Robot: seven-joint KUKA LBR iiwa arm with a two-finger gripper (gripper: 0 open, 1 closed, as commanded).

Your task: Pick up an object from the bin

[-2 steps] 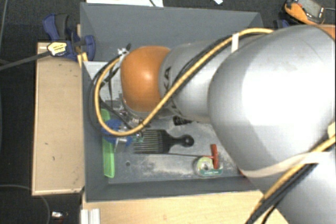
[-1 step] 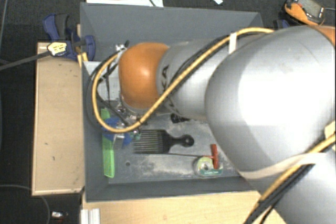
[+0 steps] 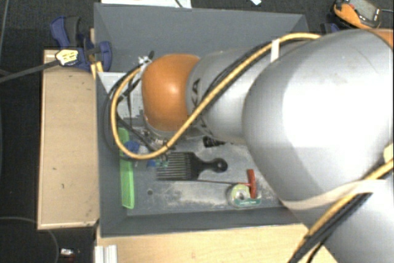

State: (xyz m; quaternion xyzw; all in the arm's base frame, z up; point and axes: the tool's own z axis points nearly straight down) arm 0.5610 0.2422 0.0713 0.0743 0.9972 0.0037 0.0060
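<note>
Gripper (image 3: 146, 140), under orange wrist cover (image 3: 166, 92), hangs just upper-left of black comb (image 3: 184, 165); open or closed: can't tell. Green bar (image 3: 127, 185) left of comb, grey bin (image 3: 184, 28).

The bin (image 3: 203, 28) is seen as matt grey metal, its floor scuffed and dusted pale. The arm's casing (image 3: 320, 108) is shown smooth and satin-silver, its wrist cover (image 3: 166, 95) a smooth orange with a soft sheen. The comb (image 3: 184, 166) is rendered in matt black plastic, the green bar (image 3: 127, 185) in smooth plastic.
</note>
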